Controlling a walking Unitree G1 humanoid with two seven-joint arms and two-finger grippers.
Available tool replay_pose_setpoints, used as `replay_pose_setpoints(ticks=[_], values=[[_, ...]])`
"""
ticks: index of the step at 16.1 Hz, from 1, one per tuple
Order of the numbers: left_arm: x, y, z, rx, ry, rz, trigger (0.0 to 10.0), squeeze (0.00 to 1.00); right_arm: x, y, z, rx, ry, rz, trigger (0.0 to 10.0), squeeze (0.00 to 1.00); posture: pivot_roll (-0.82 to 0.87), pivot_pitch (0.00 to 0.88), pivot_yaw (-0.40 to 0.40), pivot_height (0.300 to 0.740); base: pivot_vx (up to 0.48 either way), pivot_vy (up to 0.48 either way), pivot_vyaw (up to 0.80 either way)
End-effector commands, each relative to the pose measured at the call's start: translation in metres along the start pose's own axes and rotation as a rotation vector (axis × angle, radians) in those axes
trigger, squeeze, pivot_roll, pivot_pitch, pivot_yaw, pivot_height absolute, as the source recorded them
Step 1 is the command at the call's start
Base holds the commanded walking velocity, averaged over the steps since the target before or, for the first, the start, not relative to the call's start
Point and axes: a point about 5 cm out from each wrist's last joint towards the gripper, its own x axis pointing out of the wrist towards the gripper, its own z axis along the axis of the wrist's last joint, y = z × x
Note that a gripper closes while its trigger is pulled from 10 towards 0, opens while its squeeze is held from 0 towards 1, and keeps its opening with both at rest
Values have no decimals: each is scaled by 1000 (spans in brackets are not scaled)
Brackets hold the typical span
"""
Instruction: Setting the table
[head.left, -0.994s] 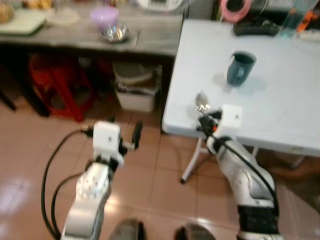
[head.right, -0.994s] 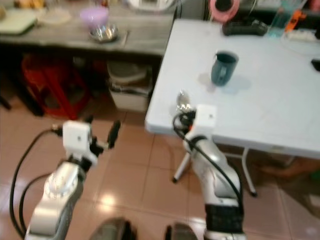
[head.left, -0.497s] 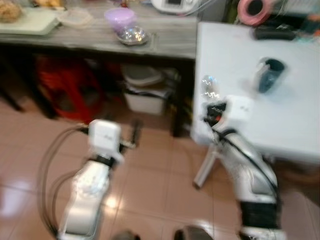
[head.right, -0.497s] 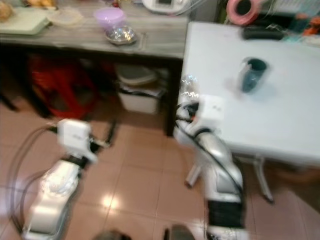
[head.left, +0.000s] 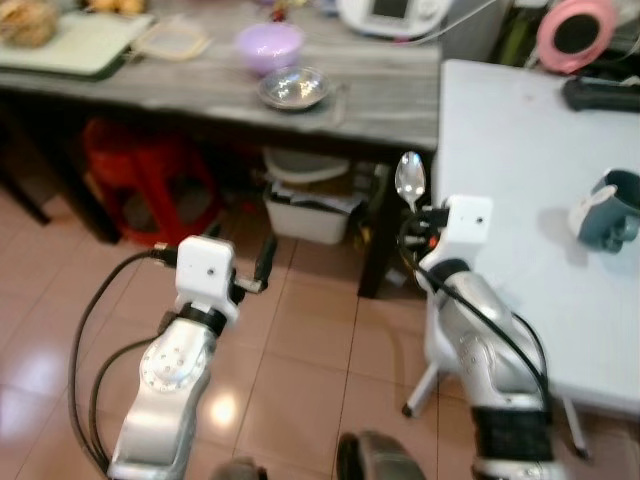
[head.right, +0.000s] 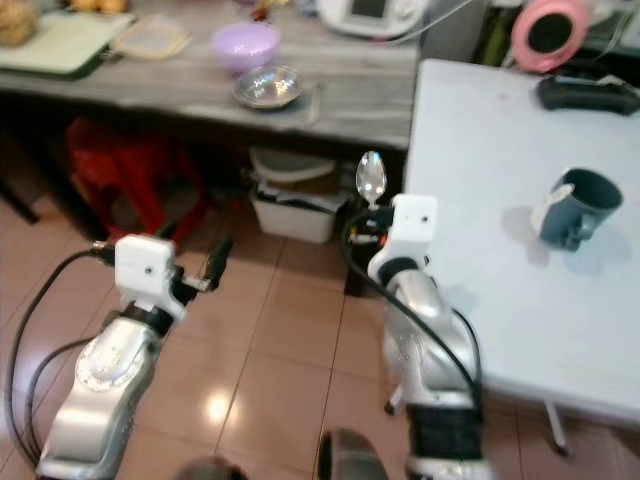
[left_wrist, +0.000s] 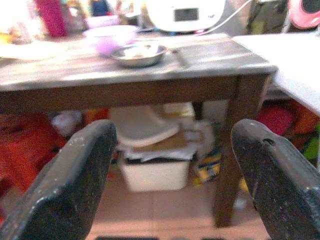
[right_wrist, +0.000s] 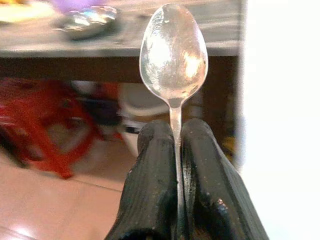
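Carrying cutlery looks like the step in hand: beside the white folding table and its blue mug, the right gripper is clamped on a spoon, bowl upward, off the table's left edge. Next, it must reach over the tabletop. The left gripper hangs spread, empty. The spoon's handle is hidden between fingers.

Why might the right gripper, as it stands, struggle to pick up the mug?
Probably it can't yet: the right gripper is shut on a spoon, so its fingers are taken, and the mug stands well off across the white table.
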Motion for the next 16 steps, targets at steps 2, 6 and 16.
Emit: replay_pose_setpoints(ticks=[2,6,16], values=[[0,2,3,33,-18,-6,10000,0,1,5,10,5,-47,10,10000,0,5,70,-4,740,480,0,0],[1,1,4,23,-20,-14,10000,0,3,5,13,0,-61,3,10000,0,9,75,-3,740,480,0,0],[1,1,3,-6,-12,-15,10000,0,3,4,9,10,-53,-14,10000,0,8,73,2,740,466,0,-221]])
